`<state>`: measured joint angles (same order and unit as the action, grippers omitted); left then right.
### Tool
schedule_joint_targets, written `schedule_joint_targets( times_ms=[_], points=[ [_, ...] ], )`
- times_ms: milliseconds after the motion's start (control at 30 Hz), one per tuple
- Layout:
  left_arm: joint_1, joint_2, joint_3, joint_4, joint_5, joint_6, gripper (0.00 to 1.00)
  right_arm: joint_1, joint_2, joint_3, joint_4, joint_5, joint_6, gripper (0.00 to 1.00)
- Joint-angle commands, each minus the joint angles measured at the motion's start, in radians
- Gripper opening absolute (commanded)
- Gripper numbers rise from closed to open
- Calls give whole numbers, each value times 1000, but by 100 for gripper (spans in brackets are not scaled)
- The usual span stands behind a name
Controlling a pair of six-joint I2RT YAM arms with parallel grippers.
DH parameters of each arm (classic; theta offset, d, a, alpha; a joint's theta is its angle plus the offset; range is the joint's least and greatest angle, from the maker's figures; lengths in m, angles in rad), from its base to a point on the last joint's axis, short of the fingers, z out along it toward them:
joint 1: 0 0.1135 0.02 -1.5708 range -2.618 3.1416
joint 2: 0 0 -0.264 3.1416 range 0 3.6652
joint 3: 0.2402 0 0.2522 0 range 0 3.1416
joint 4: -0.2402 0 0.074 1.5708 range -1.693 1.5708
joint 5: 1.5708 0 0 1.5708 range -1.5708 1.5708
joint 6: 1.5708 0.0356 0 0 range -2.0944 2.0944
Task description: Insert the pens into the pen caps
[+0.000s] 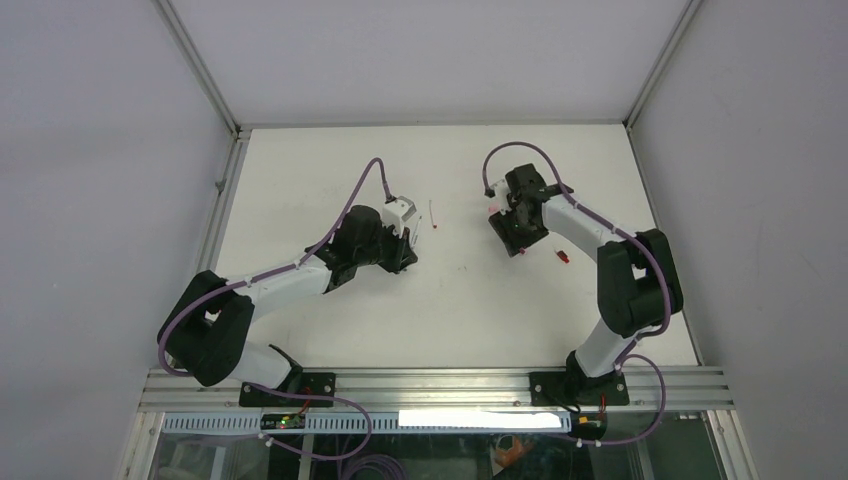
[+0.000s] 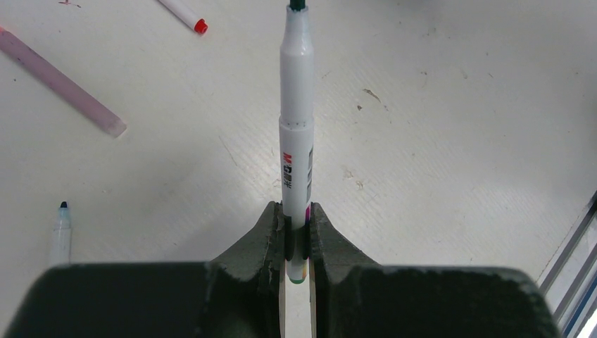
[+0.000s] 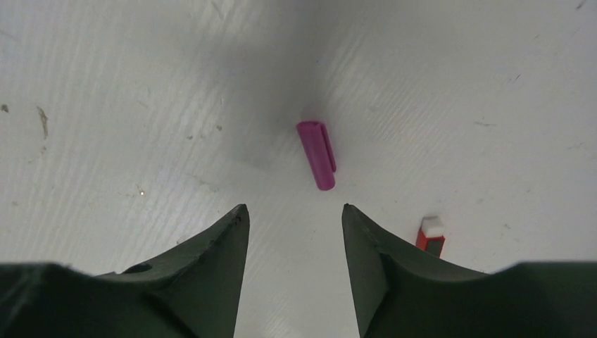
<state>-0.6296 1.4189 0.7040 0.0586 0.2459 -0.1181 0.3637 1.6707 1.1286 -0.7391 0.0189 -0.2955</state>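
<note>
So that its tip sticks out for capping, the left hand (image 2: 296, 213) squeezes a white pen (image 2: 296, 91); the right hand (image 3: 294, 210) hangs open over the magenta cap (image 3: 317, 155).

My white-tubed left arm (image 1: 285, 280) and right arm (image 1: 592, 224) have chunky black joints, a purple braided cable (image 1: 363, 186) looped along each, and the right gripper (image 3: 296, 215) has dark matte wedge fingers (image 3: 204, 274).
</note>
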Motion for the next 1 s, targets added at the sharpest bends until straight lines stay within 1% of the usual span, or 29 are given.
schedule_joint_targets(
  times_ms=[0, 67, 267, 600, 833, 967],
  points=[
    [-12, -22, 6, 26, 33, 18, 0, -11, -23, 9, 172, -42, -33, 51],
    [-12, -21, 5, 26, 32, 18, 0, -11, 2, 22, 181, -41, -30, 48],
    [-12, -22, 2, 22, 25, 24, 0, -10, 51, 29, 224, -48, -25, 45],
    [-12, -24, 3, 14, 18, 29, 0, -49, 96, 36, 251, -57, -4, 44],
    [-12, -25, 2, 13, 16, 30, 0, -53, 124, 37, 249, -58, 8, 43],
    [-12, -25, 0, 14, 19, 31, 0, -54, 153, 40, 255, -77, 22, 40]
  ],
)
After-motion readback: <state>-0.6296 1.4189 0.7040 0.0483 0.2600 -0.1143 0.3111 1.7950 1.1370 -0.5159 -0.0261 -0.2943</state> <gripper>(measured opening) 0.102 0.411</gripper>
